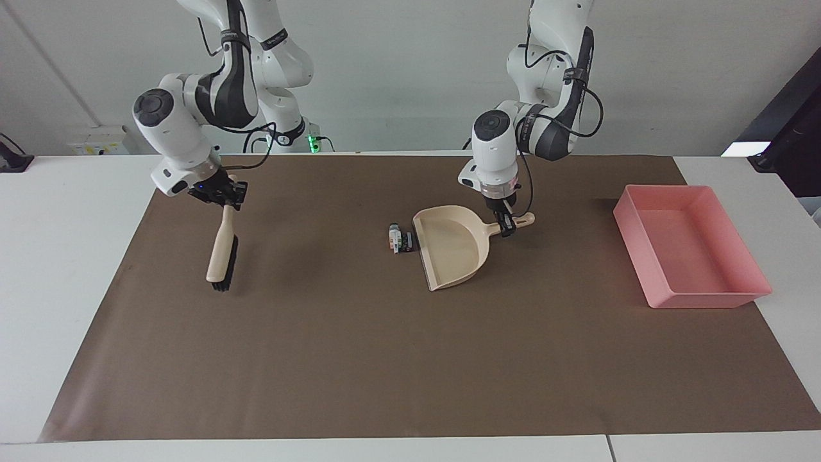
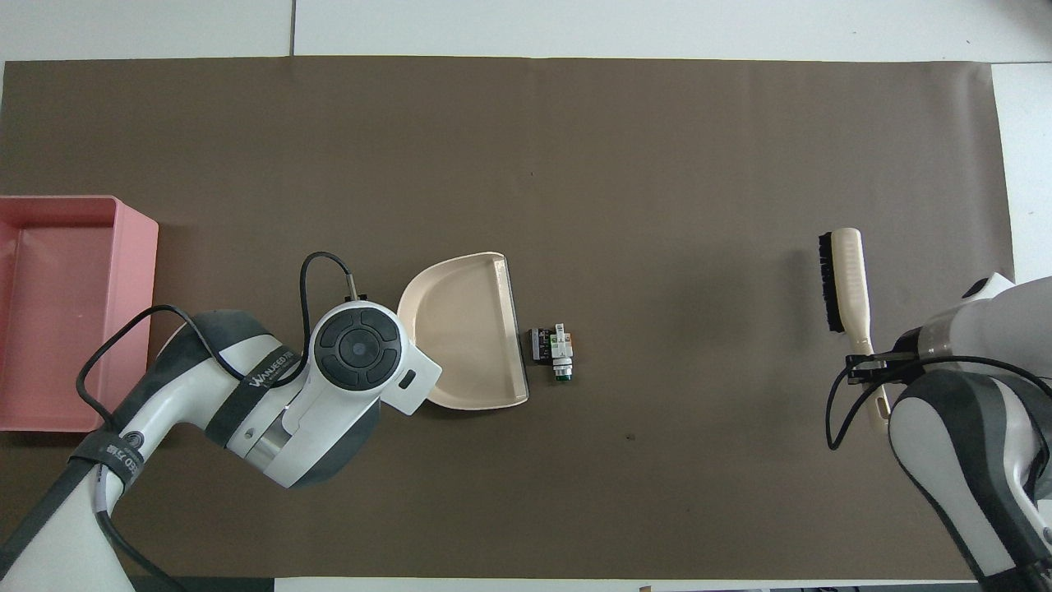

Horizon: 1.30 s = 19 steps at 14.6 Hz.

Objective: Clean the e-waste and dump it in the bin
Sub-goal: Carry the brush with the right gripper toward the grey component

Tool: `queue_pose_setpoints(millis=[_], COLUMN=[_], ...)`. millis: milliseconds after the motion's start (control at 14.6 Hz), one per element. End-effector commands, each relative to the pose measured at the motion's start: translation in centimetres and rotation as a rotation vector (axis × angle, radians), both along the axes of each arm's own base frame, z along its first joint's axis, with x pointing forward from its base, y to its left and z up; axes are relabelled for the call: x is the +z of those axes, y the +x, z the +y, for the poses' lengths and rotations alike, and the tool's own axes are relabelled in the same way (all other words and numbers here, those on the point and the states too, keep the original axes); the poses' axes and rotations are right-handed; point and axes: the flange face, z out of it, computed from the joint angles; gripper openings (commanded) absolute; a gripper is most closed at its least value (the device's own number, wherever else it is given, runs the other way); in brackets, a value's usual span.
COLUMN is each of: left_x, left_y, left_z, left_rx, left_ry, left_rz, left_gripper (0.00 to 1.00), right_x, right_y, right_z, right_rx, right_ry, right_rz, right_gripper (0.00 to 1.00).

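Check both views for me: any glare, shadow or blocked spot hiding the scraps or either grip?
Facing view: even light, no glare; scraps clear beside the dustpan; brush casts a soft shadow; both grips show. Overhead view: scraps clear, but the left arm's wrist covers the dustpan handle; the right gripper on the brush shows.

I get one high cam facing the arms across the bench (image 1: 77, 269), one steep overhead; both cover the brown mat (image 2: 657, 164).
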Motion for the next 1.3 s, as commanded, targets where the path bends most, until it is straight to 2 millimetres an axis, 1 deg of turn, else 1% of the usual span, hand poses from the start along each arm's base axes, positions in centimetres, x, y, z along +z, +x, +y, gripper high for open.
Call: queue_pose_setpoints(millis=[0, 69, 206, 343, 412, 618, 687, 755, 824, 961, 1030, 1099, 1167, 1236], left_x=[3.3, 4.1, 4.4, 4.0, 3.9, 3.5, 2.7, 2.2, 2.1, 2.0, 1.7, 1.2, 0.8, 0.4], left_y=[1.1, 1.8, 2.6, 2.3, 2.2, 2.1, 1.7, 1.4, 1.4, 1.3, 1.2, 0.6, 0.3, 0.2], left_z=[0.3, 0.7, 1.1, 1.3, 1.3, 1.2, 0.8, 1.0, 1.0, 1.0, 0.8, 0.0, -0.1, -0.1], left_rx=[0.005, -0.01, -0.081, -0.103, -0.156, -0.193, -0.197, -0.198, -0.207, -0.16, -0.154, -0.182, -0.179, -0.165], left_ry=[0.038, 0.045, 0.044, 0.057, 0.062, 0.071, 0.08, 0.089, 0.1, 0.097, 0.092, 0.104, 0.111, 0.112], left_rz=[-0.003, 0.006, 0.021, 0.035, 0.05, 0.071, 0.083, 0.09, 0.074, 0.056, 0.045, 0.036, 0.024, 0.02], left_gripper=[0.0, 0.0, 0.0, 0.0, 0.0, 0.0, 0.0, 0.0, 0.0, 0.0, 0.0, 0.0, 0.0, 0.0], right_x=[0.6, 0.4, -0.1, -1.3, -1.4, -2.4, -2.9, -3.1, -3.2, -3.3, -4.0, -4.2, -4.3, -4.2], right_y=[-1.4, -2.1, -3.1, -4.3, -4.6, -5.5, -5.8, -6.2, -6.4, -6.4, -6.4, -6.1, -5.5, -5.3], right_z=[6.1, 8.7, 12.8, 17.4, 18.7, 22.0, 23.1, 24.3, 25.0, 25.4, 26.2, 26.9, 27.6, 28.8], right_rx=[-0.006, -0.011, -0.016, 0.065, 0.085, 0.163, 0.188, 0.213, 0.227, 0.23, 0.242, 0.246, 0.243, 0.244], right_ry=[-0.036, -0.051, -0.075, -0.089, -0.089, -0.085, -0.088, -0.085, -0.077, -0.065, -0.065, -0.058, -0.057, -0.047], right_rz=[0.022, 0.034, 0.04, 0.045, 0.036, 0.022, 0.023, 0.018, 0.006, -0.005, -0.002, -0.012, -0.01, -0.01], right_gripper=[0.0, 0.0, 0.0, 0.0, 0.0, 0.0, 0.0, 0.0, 0.0, 0.0, 0.0, 0.0, 0.0, 0.0])
